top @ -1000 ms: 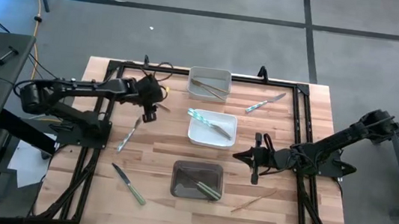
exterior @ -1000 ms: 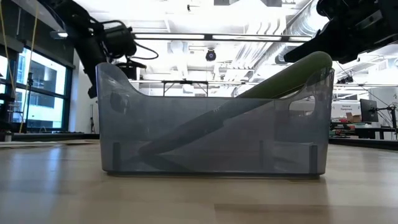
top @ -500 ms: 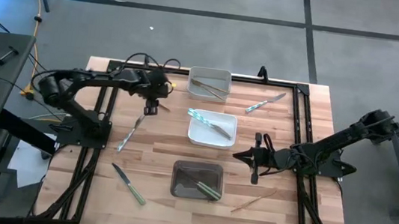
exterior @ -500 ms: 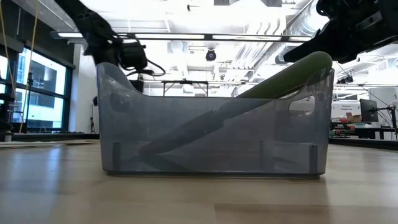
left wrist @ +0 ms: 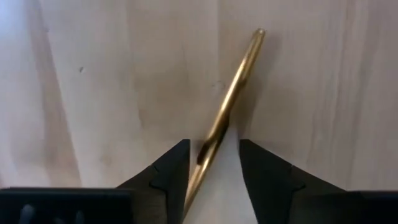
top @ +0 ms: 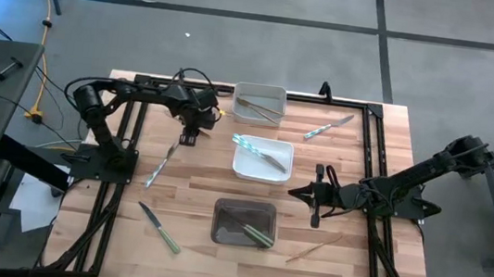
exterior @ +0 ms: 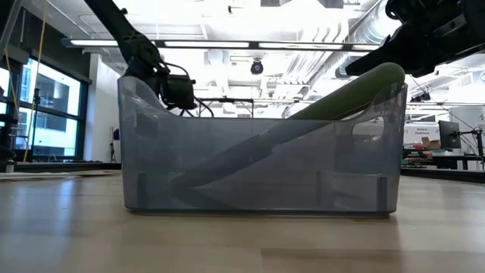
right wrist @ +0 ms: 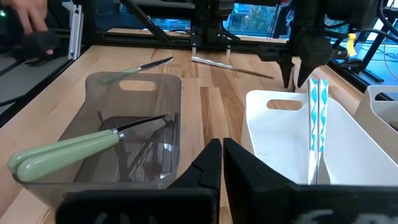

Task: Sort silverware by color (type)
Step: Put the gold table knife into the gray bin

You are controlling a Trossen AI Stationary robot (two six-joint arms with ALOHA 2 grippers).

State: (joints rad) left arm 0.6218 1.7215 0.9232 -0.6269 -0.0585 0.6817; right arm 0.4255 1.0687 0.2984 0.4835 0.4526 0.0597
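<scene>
One tan-handled utensil (left wrist: 227,102) lies between the left gripper (top: 188,135) fingers, at 9 o'clock from the white bin (top: 262,159), which holds blue-handled pieces (right wrist: 315,121). Right gripper (top: 316,197) fingers together. Grey bin (right wrist: 134,127): green-handled knives (right wrist: 68,149).

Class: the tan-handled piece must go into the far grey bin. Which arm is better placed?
The left. Its hand is closing on the tan-handled piece beside the grey bin; the right hand is empty by the white bin.
</scene>
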